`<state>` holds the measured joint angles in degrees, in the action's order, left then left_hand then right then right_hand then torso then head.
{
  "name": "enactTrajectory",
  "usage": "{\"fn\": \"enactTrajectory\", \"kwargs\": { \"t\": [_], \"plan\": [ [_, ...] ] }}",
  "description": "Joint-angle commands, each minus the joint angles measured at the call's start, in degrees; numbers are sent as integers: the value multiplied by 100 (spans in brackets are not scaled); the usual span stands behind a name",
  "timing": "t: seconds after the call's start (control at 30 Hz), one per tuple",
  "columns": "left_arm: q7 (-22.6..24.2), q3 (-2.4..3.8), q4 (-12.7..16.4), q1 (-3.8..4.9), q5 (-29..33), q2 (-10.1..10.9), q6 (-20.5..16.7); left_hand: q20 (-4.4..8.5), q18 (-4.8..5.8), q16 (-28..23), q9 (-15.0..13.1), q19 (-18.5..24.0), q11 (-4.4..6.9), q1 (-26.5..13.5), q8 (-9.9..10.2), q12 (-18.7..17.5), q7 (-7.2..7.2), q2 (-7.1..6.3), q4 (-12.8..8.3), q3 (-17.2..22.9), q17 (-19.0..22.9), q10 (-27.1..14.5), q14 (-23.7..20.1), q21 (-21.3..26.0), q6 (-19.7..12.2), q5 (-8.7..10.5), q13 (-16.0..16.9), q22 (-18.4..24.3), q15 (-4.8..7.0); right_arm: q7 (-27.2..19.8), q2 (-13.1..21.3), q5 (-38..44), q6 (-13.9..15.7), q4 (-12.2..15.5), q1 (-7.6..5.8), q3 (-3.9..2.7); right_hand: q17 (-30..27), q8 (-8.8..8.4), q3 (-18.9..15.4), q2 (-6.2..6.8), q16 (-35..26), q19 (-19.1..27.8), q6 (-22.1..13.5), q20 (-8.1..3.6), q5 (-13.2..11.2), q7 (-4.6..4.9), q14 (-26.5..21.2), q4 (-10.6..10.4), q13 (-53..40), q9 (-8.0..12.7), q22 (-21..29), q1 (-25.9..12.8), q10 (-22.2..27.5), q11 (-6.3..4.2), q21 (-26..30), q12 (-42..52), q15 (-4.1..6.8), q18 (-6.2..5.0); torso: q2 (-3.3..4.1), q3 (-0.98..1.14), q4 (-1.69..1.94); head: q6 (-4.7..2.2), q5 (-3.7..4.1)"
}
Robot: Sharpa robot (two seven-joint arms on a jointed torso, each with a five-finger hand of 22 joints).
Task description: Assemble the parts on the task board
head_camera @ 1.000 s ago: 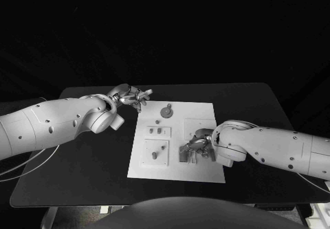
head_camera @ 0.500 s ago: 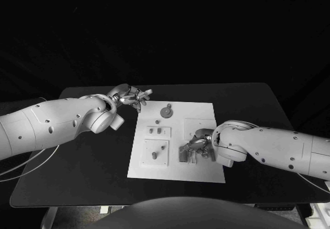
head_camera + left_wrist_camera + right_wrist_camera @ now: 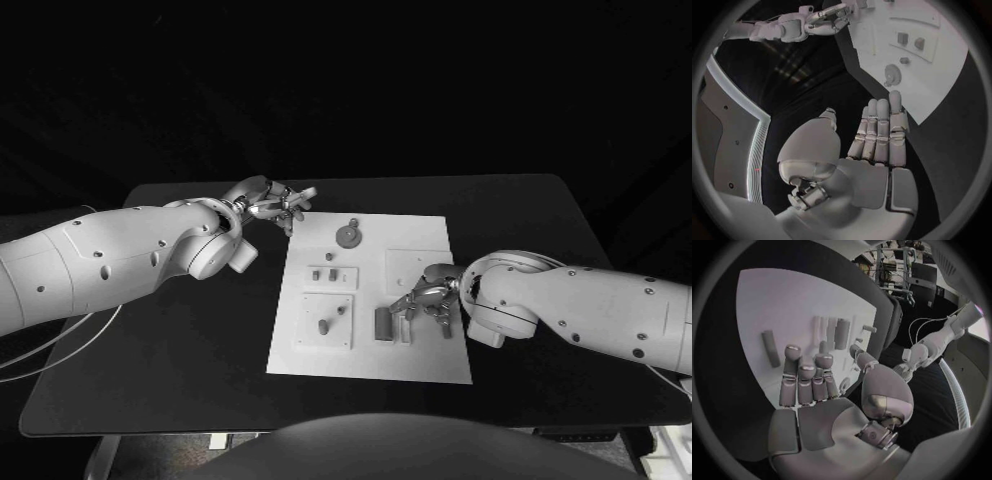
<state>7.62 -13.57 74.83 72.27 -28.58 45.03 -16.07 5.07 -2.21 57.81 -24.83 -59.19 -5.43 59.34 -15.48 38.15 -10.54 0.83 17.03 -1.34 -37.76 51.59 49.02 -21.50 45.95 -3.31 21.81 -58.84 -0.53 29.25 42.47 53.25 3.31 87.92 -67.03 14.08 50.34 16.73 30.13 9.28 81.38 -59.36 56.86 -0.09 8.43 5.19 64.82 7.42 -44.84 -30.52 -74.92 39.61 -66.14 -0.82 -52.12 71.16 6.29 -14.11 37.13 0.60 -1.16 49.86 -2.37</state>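
The task board (image 3: 372, 340) is a white plate lying flat in the middle of the black table (image 3: 173, 340), with its long side running away from the robot. Small grey parts sit on it. A round disc-shaped part (image 3: 349, 235) lies near the far end. Below that, two short pegs (image 3: 326, 273) stand in a small raised square at the board's left side, and nearer the robot another peg (image 3: 325, 325) stands in a larger raised square. A dark rectangular block (image 3: 384, 322) lies on the board just beside the right hand's fingertips.

The right hand (image 3: 428, 302) is low over the near-right part of the board, palm facing down. In the right wrist view its fingers (image 3: 799, 375) are stretched out side by side and the thumb stands apart, with nothing between them; a slim bar (image 3: 771, 348) lies on the plate beyond the fingertips, and whether any finger touches the board cannot be told.

The left hand (image 3: 271, 203) is over the table just off the board's far-left corner. In the left wrist view its fingers (image 3: 879, 131) are straight and close together, the thumb apart, holding nothing, and the disc (image 3: 892, 75) lies on the plate beyond them.
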Motion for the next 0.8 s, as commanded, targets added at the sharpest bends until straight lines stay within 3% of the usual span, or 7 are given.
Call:
{"fn": "enactTrajectory", "kwargs": {
  "t": [0.03,0.4,0.6,0.8],
  "plan": [
    [18,4,9,4,15,-7,42,6,-278,17,7,29,-2,-12,-21,32,-37,-8,-1,20,-7,-23,-23,15,11,24,-10,-9,-4,-118,98,174,58,74,-51,-6,8,18,4,-10,6,2,25,-2,2,25,3,30,-9,-10,-19,60,9,-19,-19,21,41,-89,2,1,-2,-29,8],
    [-20,4,-9,4,21,-19,59,5,-277,17,7,29,-2,-20,-24,33,-37,-10,1,20,-8,-24,-24,16,10,24,-11,-12,-4,-55,561,90,-32,303,-300,-15,1,36,-8,-52,9,-21,47,-10,18,15,27,65,-5,-23,-19,105,-13,-29,-28,25,49,-89,2,6,-7,-78,81],
    [-16,4,-1,4,31,-20,43,5,-277,16,7,30,-3,-27,-25,34,-37,-12,1,19,-8,-25,-25,17,10,24,-12,-14,-5,93,798,169,-711,292,-300,-9,-11,45,-55,-131,0,-18,52,-10,124,11,35,165,7,-34,-21,169,-29,-32,-28,15,52,-89,5,2,-1,-90,141],
    [-16,4,-11,4,48,-32,50,5,-278,16,7,30,-2,-31,-27,35,-37,-11,1,20,-8,-25,-25,17,11,24,-12,-15,-5,151,1005,469,-852,301,-297,-5,-14,43,-94,-171,-4,-2,47,1,195,15,27,183,14,-36,-22,146,-30,-27,-20,5,43,-89,6,2,0,-100,187]
  ]
}}
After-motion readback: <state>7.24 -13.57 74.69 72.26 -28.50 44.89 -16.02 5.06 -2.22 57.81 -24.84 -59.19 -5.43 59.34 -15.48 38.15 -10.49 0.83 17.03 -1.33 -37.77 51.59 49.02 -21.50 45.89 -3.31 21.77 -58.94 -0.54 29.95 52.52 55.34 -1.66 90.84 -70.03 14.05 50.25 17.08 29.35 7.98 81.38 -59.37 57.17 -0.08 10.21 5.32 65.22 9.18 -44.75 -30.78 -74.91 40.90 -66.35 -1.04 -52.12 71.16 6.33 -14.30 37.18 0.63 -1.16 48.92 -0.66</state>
